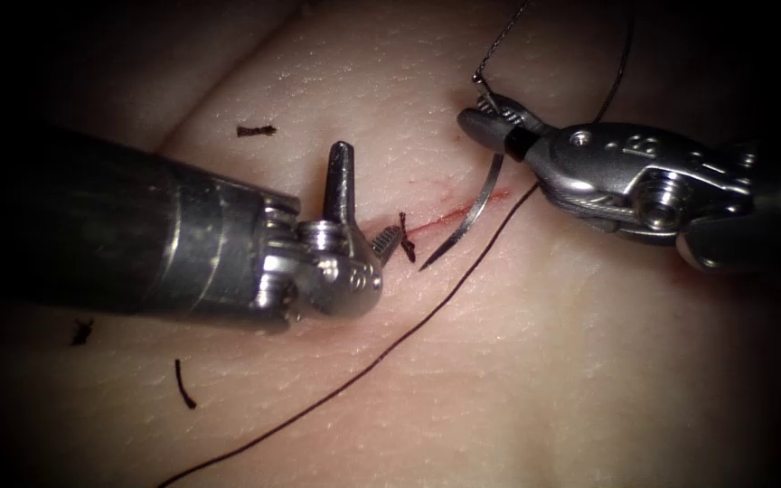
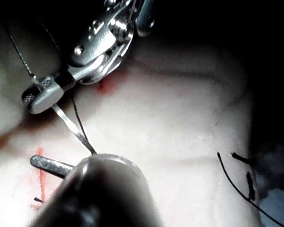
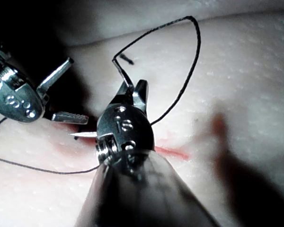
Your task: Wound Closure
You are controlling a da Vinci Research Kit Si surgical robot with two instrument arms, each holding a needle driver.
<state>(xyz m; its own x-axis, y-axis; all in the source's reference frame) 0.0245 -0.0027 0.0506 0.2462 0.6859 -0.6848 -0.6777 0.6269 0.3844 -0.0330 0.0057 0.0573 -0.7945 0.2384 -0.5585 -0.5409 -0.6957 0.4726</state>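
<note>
Right tool (image 1: 490, 122) clamps needle (image 1: 472, 212) near swaged end, tip above cut (image 1: 449, 215) (not in tissue (image 1: 517, 361)); left tool (image 1: 363, 203) gapes empty; thread (image 1: 390, 348) slack, may snag.

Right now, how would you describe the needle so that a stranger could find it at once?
Start at the right arm's claw, entering from the right. It grips the needle near its thread end; from there the needle curves down across the red cut, its tip free above the tissue. Unlike the dark thread beside it, it is flat, silvery and rigid.

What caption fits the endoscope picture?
Right tool grips the needle near its thread end above the cut; left tool open, empty.
</note>
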